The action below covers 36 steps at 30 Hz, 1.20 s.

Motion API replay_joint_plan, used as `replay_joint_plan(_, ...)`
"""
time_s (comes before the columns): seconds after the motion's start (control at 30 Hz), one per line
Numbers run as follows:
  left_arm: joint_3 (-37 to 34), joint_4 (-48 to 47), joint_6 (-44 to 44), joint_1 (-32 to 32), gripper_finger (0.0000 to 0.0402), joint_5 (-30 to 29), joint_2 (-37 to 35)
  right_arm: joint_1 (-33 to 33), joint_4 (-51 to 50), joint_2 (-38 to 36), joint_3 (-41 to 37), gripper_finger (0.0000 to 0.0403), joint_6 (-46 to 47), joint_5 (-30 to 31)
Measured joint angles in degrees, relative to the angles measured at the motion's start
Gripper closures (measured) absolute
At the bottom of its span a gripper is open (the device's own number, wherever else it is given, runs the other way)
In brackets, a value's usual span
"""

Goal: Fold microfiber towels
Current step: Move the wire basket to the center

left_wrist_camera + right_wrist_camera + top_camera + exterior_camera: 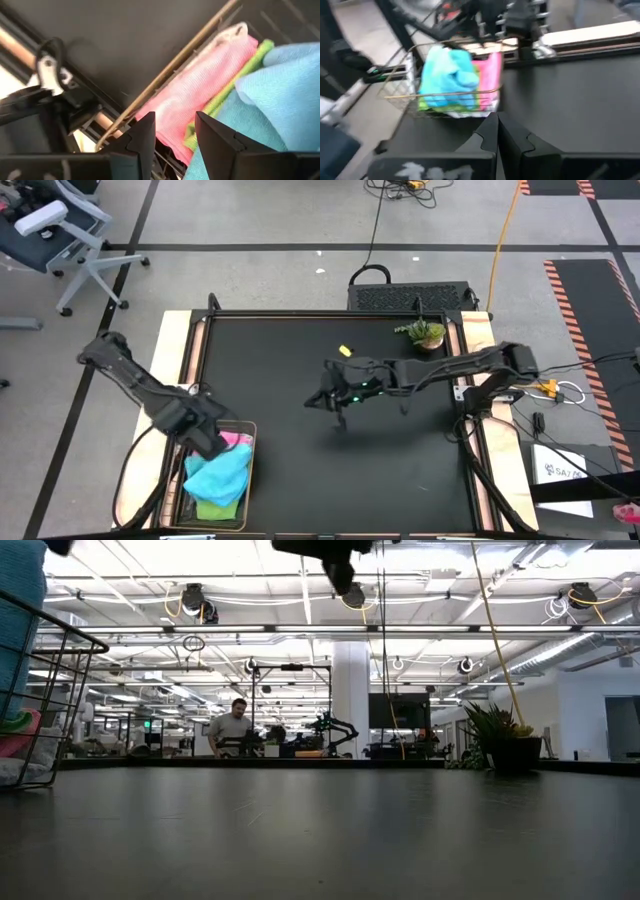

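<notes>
Left pincer (172,132): part open over the basket (246,480), nothing seen held; pink towel (200,85) just beyond the fingertips.
Towels: heaped in the basket, blue towel (220,472) on top, green towel (218,507) beneath; none laid out or folded, so all folding is judged left.
Right pincer (497,131): shut, empty, raised mid-surface.
Surroundings: plant (424,333) at far edge, well apart; basket wire judged the only hindrance.

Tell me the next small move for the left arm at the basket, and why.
Probably lower the left end effector onto the pink towel and close. Its fingers stand apart just above the towels piled in the wire basket, with pink between them, and nothing lies on the black table yet. The right end effector is shut over mid-table.
</notes>
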Motion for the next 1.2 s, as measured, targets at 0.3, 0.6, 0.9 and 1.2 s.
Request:
replay_joint_plan(0.3,-8.08,3.66,11.12,10.02,0.0261,-2.59,-0.03,0.02,2.72,-11.01,-11.77,0.0403,4.66,8.16)
replay_joint_plan(0.6,-11.1,9.76,16.37,19.04,0.0261,-4.74,0.11,0.47,8.32,-20.24,-24.18,0.0403,11.12,12.25)
replay_joint_plan(0.9,-6.04,11.25,15.48,15.84,0.0261,-4.55,0.08,0.57,8.95,-23.8,-28.14,0.0403,13.6,16.31)
replay_joint_plan(1.2,0.09,5.12,10.94,11.53,0.0261,-7.35,0.09,0.15,8.8,-23.83,-28.18,0.0403,13.6,16.37)
